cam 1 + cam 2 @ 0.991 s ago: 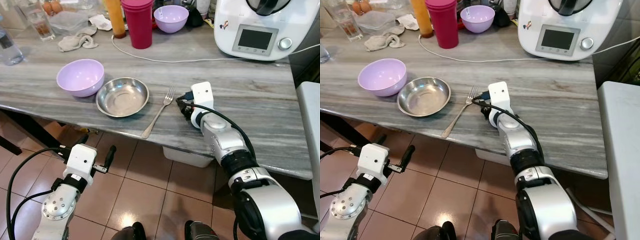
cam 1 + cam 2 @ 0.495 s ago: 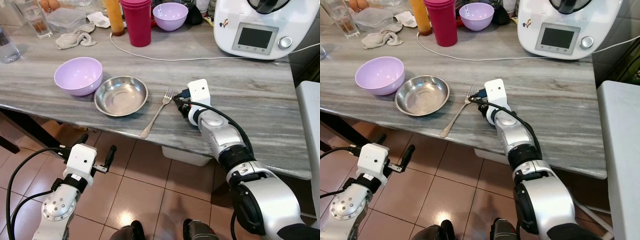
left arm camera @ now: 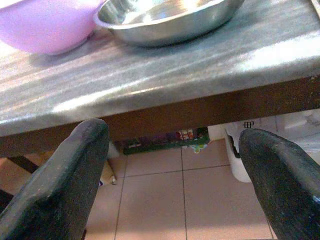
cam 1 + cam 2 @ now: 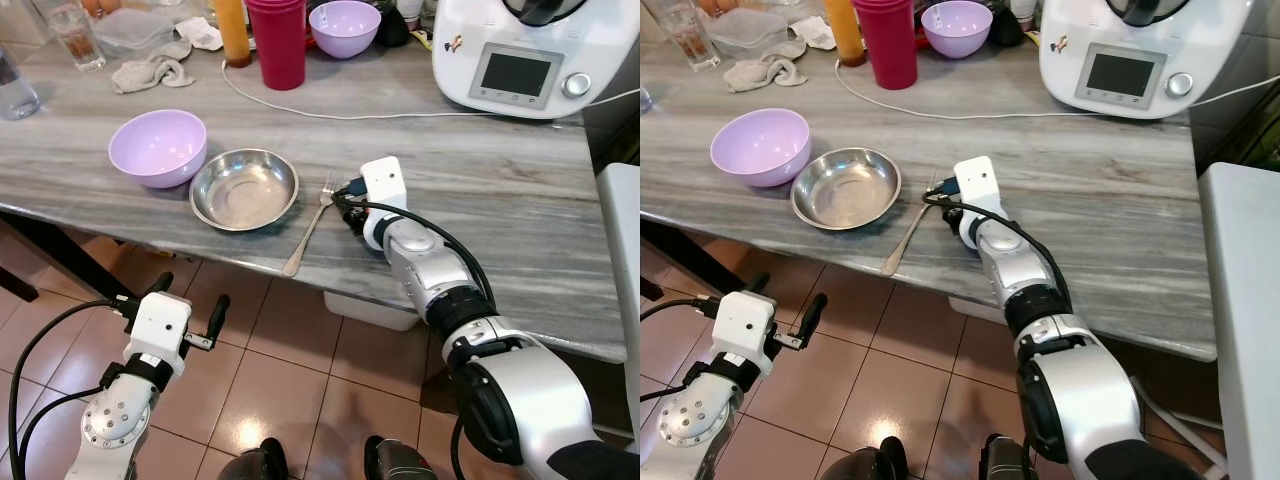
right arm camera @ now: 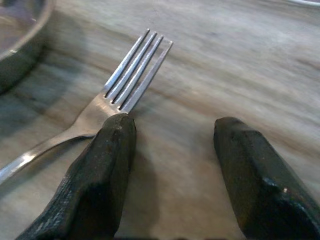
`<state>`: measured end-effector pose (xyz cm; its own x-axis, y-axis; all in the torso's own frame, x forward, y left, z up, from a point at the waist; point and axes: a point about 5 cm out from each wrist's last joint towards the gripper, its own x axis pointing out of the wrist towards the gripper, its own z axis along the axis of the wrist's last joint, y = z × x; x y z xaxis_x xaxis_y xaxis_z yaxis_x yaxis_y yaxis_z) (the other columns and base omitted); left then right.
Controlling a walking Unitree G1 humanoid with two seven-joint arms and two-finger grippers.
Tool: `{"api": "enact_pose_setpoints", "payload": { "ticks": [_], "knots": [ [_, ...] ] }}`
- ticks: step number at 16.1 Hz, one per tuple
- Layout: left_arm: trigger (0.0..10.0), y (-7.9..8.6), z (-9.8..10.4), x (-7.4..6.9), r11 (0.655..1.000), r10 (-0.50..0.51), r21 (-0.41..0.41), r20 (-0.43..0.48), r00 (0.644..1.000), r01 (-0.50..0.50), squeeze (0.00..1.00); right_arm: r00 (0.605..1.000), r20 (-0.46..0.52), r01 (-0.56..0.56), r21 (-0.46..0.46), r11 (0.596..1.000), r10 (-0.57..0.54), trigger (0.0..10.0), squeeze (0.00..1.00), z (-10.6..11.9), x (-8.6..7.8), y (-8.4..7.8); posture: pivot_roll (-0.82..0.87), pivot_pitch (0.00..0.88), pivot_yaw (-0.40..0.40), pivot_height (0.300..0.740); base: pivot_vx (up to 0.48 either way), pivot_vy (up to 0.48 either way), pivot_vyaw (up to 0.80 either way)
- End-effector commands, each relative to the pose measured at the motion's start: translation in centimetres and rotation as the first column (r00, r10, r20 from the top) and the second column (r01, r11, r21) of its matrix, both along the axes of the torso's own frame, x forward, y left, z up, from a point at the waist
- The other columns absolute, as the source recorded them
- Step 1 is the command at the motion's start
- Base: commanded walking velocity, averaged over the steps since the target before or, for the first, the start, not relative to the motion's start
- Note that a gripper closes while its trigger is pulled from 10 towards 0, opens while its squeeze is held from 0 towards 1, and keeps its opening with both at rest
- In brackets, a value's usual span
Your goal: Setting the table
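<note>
Right hand (image 5: 167, 150) has slid left along the worktop (image 4: 520, 180) since a second ago, now at the fork (image 4: 311, 228) head, fingers spread wide with one fingertip (image 5: 116, 131) touching the tines' base. Fork lies flat near the worktop's near edge, just right of the steel bowl (image 4: 244, 189), purple bowl (image 4: 158, 148) further left. Left hand (image 4: 185, 318) is held in front of the worktop's near edge, open wide.

A silver fork (image 4: 310, 221) lies flat, tines away, just beside a shallow steel bowl (image 4: 244, 190).
</note>
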<state>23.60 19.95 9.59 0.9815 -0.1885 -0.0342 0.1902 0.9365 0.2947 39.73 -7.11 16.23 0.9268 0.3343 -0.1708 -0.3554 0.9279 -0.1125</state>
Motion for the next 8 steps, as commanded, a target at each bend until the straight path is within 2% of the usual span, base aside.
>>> {"api": "enact_pose_setpoints", "payload": {
  "ticks": [1,5,8],
  "knots": [
    [10.0,0.2,0.0,-0.3,1.0,0.01,0.012,-0.008,1.0,-0.01,0.0,1.0,-0.005,-0.028,0.003,1.0,0.028,10.0,0.0,0.1,-0.1,0.8,-0.09,0.235,0.03,0.74,0.0,0.0,0.0],
    [10.0,0.1,0.1,-0.5,1.0,0.016,0.012,-0.006,1.0,-0.016,0.0,1.0,0.003,-0.029,0.004,1.0,0.029,10.0,0.0,0.1,-0.1,0.9,-0.09,0.236,0.024,0.74,0.0,0.0,0.0],
    [10.0,-0.3,0.8,0.0,1.0,0.008,-0.002,0.03,1.0,-0.008,0.0,0.997,0.07,0.033,0.02,0.999,-0.035,10.0,0.0,0.7,0.1,-0.4,-0.09,0.222,0.024,0.74,0.0,0.0,0.0]
  ]
}}
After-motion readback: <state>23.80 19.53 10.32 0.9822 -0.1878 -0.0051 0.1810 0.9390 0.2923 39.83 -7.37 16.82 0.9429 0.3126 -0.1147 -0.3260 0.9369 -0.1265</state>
